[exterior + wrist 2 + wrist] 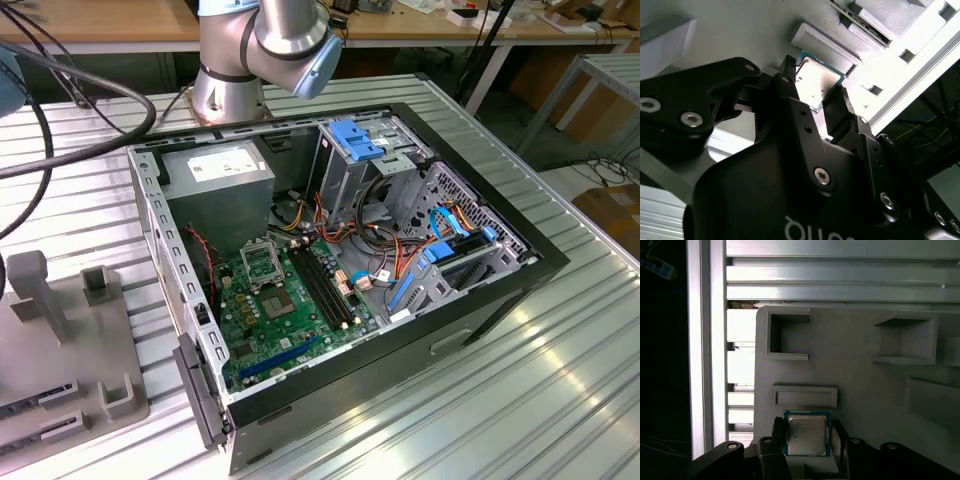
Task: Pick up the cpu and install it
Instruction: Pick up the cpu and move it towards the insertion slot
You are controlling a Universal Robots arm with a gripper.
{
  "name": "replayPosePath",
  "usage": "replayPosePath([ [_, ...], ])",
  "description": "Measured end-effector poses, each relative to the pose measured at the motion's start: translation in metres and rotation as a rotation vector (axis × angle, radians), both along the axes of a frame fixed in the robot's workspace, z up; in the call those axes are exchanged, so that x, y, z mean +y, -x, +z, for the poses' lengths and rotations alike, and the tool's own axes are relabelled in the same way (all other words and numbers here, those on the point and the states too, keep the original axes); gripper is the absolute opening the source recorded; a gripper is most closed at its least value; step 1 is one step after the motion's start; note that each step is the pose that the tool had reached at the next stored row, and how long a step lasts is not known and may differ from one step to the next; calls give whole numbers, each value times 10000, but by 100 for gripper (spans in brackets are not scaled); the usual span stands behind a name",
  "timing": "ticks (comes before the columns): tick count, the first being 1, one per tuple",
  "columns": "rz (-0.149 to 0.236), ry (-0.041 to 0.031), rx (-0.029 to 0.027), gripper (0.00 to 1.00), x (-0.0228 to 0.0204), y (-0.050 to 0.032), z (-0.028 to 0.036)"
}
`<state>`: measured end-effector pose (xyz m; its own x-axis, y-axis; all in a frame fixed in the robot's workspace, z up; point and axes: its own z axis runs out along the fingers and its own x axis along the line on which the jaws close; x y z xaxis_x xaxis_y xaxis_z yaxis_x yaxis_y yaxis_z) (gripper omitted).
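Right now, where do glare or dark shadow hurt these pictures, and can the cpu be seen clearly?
Exterior view: glare streaks on the ribbed table. Second wrist view: the pale rail is blown out white, the gripper a dark mass, the cpu face washed pale. First wrist view: one side nearly black, the cpu sharp and evenly lit.

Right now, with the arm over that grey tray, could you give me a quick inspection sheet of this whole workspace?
surface: ribbed metal table, carrying a grey fixture tray and an open computer case
job's things: cpu lying flat on the tray; socket frame on the green board in the case
clutter: memory sticks in the tray's slots; boxes and odds and ends on the benches behind
gripper: gripper straddling the cpu
cables: coloured wires bundled inside the case; black cables looping at the exterior view's left
surroundings: wooden benches behind the table; robot base by the case
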<state>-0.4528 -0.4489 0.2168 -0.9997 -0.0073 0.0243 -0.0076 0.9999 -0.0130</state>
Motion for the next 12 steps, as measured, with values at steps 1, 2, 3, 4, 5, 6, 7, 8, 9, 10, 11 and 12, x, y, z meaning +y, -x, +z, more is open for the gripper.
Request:
replayPosePath([
  [1,0,0,1,47,0,0,28],
  [2,0,-1,-1,47,0,0,58],
  [3,0,0,0,47,0,0,88],
  [4,0,-1,0,47,0,0,124],
  [5,-1,-1,0,47,0,0,157],
  [6,0,-1,0,47,0,0,244],
  [7,0,-1,-1,47,0,0,294],
  [8,0,-1,0,47,0,0,331],
  [9,0,-1,-1,47,0,0,361],
  [10,0,0,0,47,0,0,418],
  [11,0,-1,1,47,0,0,477],
  [12,0,0,2,47,0,0,513],
])
